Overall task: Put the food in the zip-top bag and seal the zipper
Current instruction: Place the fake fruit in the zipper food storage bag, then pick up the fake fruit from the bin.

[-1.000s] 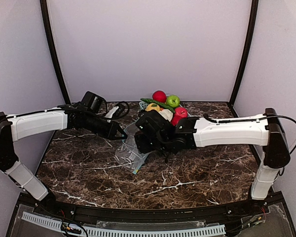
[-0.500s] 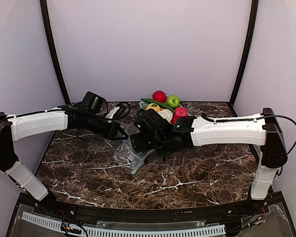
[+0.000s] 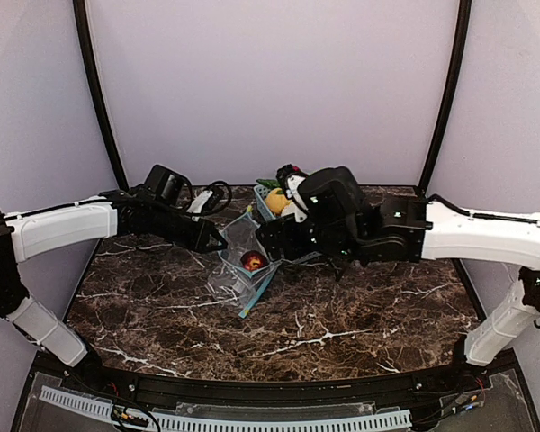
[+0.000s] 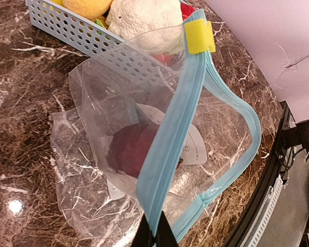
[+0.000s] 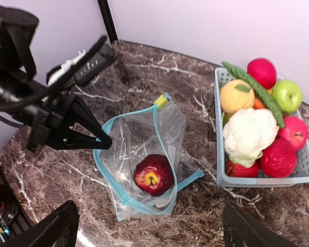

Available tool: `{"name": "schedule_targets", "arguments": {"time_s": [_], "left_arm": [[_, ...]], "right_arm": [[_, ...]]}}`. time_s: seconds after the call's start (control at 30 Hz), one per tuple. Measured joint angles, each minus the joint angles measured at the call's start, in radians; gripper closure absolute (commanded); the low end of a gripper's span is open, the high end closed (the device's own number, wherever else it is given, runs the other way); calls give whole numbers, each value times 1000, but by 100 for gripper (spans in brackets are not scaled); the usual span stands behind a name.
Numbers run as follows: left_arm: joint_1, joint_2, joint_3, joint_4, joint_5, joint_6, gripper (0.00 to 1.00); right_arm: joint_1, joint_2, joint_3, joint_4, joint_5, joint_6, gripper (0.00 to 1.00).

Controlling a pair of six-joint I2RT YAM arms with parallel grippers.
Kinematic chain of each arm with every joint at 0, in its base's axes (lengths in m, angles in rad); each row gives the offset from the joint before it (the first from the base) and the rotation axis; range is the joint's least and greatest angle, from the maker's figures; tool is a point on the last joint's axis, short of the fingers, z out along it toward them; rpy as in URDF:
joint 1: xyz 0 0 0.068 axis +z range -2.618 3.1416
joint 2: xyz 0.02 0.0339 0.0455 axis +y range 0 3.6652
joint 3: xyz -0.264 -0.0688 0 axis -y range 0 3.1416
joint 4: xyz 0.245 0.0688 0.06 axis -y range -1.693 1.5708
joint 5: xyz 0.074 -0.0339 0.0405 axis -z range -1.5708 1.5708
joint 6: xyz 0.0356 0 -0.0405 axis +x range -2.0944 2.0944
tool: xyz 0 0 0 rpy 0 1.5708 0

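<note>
A clear zip-top bag (image 5: 139, 154) with a blue zipper rim and a yellow slider (image 5: 160, 100) lies on the marble table, its mouth held up. My left gripper (image 4: 154, 237) is shut on the blue rim (image 4: 170, 139); it shows in the top view (image 3: 218, 241) and in the right wrist view (image 5: 104, 141). A dark red apple (image 5: 153, 174) rests inside the bag (image 3: 241, 272), seen through the plastic (image 4: 131, 149). My right gripper (image 5: 154, 232) hangs open and empty above the bag, its fingers (image 5: 56, 229) wide apart. More food, including a green apple (image 5: 287, 95) and a cauliflower (image 5: 250, 131), fills the basket.
The light-blue lattice basket (image 5: 262, 181) stands right of the bag, close to its side, and also holds red fruit (image 5: 262, 72), a yellow-orange fruit (image 5: 236, 95) and a green cucumber (image 5: 253, 92). Black frame posts (image 3: 97, 90) stand at the back corners.
My right gripper has opened and pulled up and back to the right from the bag's mouth. The red apple now lies uncovered in the bag. The left gripper keeps its hold.
</note>
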Motion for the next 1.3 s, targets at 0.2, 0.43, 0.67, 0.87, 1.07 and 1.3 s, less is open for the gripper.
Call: {"name": "schedule_targets", "arguments": {"time_s": [0.2, 0.43, 0.67, 0.87, 1.07, 1.3], "left_arm": [[8, -82, -3, -6, -69, 14, 99], [60, -122, -3, -11, -109, 20, 99], [83, -149, -3, -13, -149, 22, 99], [89, -152, -4, -16, -171, 22, 99], [90, -152, -10, -16, -169, 20, 99], [90, -152, -11, -16, -164, 17, 99]], "right_arm": [[-22, -216, -45, -1, 45, -22, 3], [-208, -203, -45, -108, -7, -24, 3], [-401, -100, -44, -145, -137, -32, 5], [-526, 2, -50, -121, -267, -45, 13], [-610, 68, -55, -69, -384, -72, 18], [-660, 166, -53, -16, -498, -92, 21]]}}
